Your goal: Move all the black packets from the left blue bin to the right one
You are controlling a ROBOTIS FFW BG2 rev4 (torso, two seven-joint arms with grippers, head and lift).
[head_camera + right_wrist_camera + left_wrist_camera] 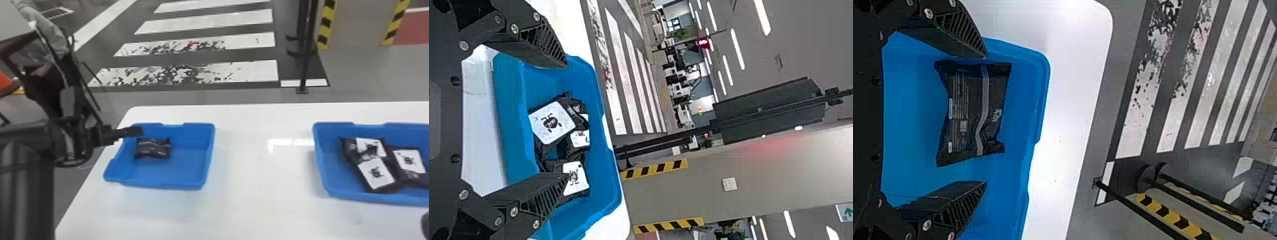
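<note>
Left gripper is standing spread, packet lying beyond its fingertips, fine print illegible; right gripper, also spread, is facing packets with white labels.

We see one black packet flat, seam-up in left blue bin, three white-labelled black packets overlapping in right blue bin.

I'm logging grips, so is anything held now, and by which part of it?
Nothing is held; the left gripper and the right gripper are both open.
</note>
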